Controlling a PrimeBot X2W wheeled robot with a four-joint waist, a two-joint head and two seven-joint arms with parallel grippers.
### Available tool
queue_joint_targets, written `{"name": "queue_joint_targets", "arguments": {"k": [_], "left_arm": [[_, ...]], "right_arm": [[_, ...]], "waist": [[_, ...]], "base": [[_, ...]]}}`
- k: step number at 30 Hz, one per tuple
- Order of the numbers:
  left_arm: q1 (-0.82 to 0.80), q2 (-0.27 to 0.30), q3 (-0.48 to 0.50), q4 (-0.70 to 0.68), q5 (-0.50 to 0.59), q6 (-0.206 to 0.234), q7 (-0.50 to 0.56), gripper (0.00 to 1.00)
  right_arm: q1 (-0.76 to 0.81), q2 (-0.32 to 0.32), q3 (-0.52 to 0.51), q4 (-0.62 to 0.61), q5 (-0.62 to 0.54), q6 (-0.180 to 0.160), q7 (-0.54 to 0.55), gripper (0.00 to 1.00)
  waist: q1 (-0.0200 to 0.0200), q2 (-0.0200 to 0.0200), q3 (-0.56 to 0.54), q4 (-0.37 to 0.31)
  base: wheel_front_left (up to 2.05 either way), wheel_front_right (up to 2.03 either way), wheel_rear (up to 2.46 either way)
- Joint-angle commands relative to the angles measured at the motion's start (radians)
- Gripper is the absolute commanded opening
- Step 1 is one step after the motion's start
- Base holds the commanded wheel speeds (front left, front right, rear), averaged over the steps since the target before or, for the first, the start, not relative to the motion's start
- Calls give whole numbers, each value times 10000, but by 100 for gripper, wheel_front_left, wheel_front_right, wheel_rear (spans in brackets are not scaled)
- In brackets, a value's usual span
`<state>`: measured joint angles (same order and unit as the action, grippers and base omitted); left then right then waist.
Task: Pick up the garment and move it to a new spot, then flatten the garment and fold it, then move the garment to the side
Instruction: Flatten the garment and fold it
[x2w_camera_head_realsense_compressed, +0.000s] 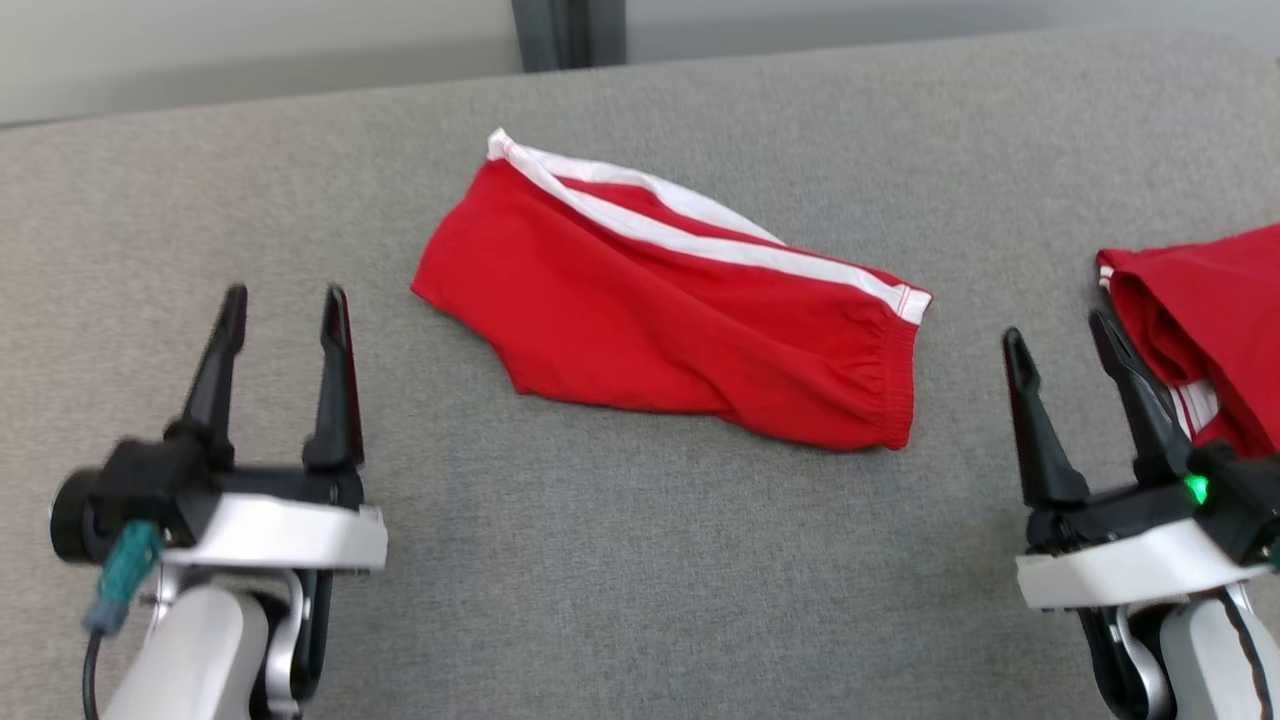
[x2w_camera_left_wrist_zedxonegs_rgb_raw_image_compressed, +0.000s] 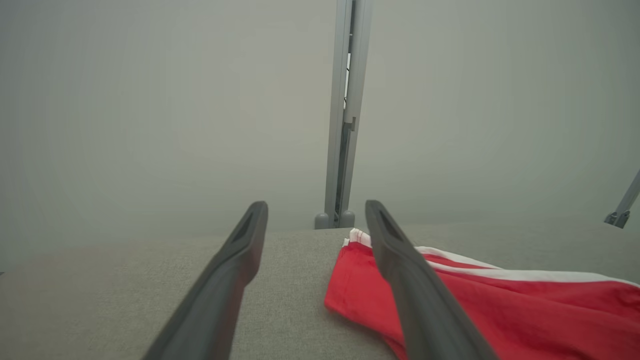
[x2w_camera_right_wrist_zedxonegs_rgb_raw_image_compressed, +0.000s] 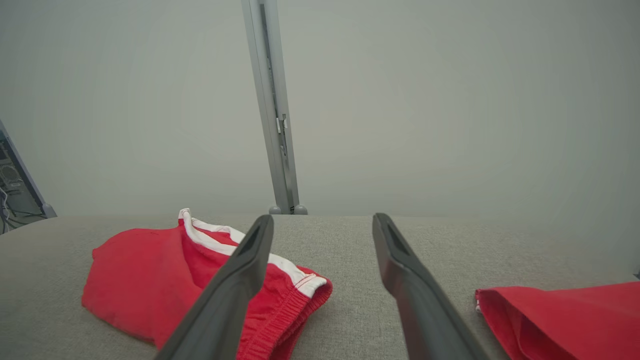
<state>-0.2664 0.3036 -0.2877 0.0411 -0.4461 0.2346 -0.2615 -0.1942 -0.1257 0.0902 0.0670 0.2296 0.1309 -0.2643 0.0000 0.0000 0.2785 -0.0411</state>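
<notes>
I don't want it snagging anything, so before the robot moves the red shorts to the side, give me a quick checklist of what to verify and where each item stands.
1. The left gripper open and empty: ok.
2. The right gripper open and empty: ok.
3. The red shorts lying on the table, apart from both grippers: ok.
4. Fold neat: not ok, creases run across the cloth.
5. The right gripper clear of the second red garment: ok, they only appear to overlap in the head view.
6. Room on the table left of the shorts: ok.
</notes>
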Motion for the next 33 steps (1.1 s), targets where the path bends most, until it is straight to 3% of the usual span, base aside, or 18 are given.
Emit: {"name": "queue_joint_targets", "arguments": {"k": [1,14,29,33], "left_arm": [[302,71,32,-191,110,84,-28,100],[1872,340,-359,-371,153,208,375,100],[1671,324,-583,-531,117,262,705,100],[984,270,-802,-477,141,-30,945,100]], "right_arm": [[244,-6,-136,-33,-102,-4,-5,100],[1777,346,-867,-211,-616,-4,481,100],[1842,489,-900,-461,-638,-4,705,100],[1677,484,-818,-563,-600,-4,765,100]], "waist": [[0,0,-390,216],[0,0,-1525,440],[0,0,-1547,446],[0,0,-1334,395]], "base": [[0,0,0],[0,0,0],[0,0,0],[0,0,0]]}}
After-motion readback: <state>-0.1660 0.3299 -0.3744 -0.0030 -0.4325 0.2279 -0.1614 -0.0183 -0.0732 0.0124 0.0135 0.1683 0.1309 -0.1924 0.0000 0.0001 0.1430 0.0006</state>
